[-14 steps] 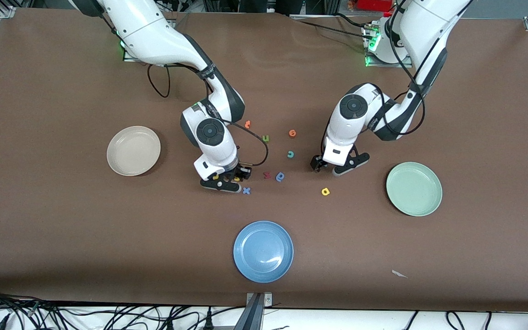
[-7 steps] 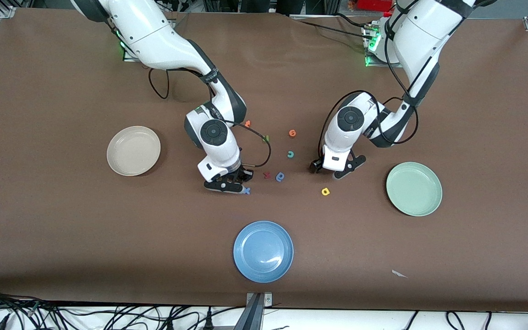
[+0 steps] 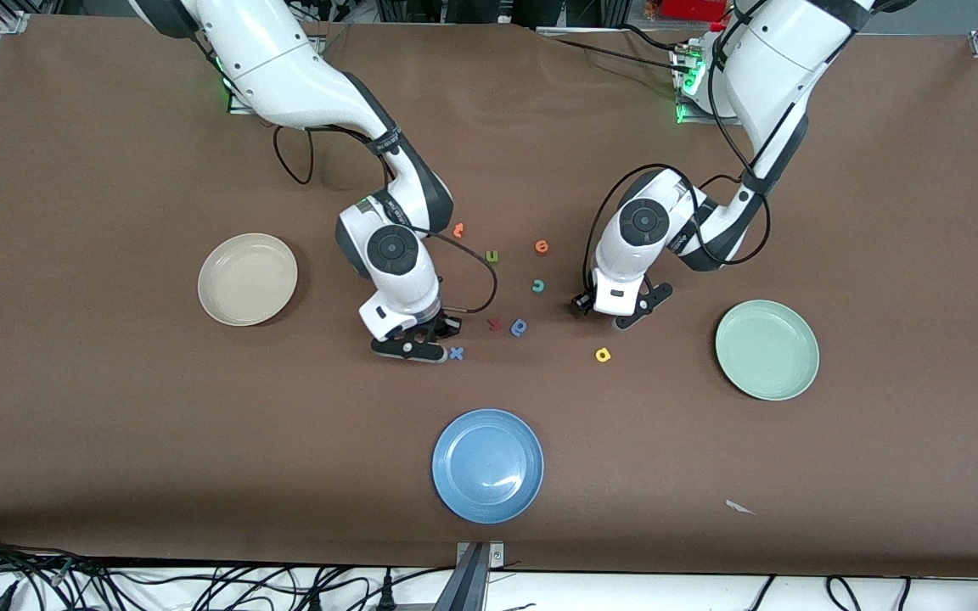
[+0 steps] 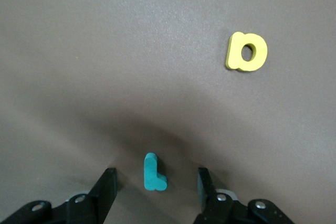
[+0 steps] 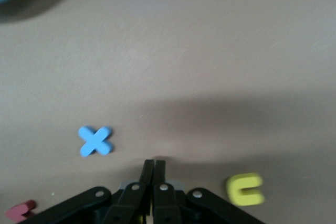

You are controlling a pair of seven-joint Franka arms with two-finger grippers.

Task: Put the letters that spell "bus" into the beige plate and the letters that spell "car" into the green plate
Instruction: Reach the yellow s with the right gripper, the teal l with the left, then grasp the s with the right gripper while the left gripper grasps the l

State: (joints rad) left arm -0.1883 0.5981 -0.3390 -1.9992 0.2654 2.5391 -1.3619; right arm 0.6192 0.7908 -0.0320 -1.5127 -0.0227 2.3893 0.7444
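- Brown worktop [image 3: 115,153], seen from across. Its long edges are in view, with the arm bases along one long edge and cables hanging below the other.
- Open room: we note wide bare stretches between the middle cluster of letters and each plate, and bare ground at the far corners.
- Plates, three. The beige plate [image 3: 247,279] is toward the right arm's end and the green plate [image 3: 767,349] toward the left arm's end. Both show bare bottoms. The blue plate [image 3: 487,465] lies nearer the camera than the letters.
- Loose letters in the front view, eight: an orange letter [image 3: 458,229], green u [image 3: 492,255], orange e [image 3: 542,246], teal c [image 3: 538,286], red letter [image 3: 495,323], blue round letter [image 3: 519,327], blue x [image 3: 456,353] and yellow a [image 3: 603,355].
- The wrist views add two more, a teal r [image 4: 154,174] and a yellow u [image 5: 244,189].
- Left gripper [image 4: 157,172] is down at the worktop, beside the teal c. Its jaws are released and stand either side of the teal r, with a gap on each side.
- The yellow a lies near the r but well clear of it, between the cluster and the green plate.
- Right gripper [image 5: 154,166] is low over the worktop, just beside the blue x. Its jaws are clenched tip to tip, and we cannot tell whether anything is pinched.
- The yellow u lies flat just beside those jaws, untouched.
- One white scrap [image 3: 739,507] lies alone toward the near edge.
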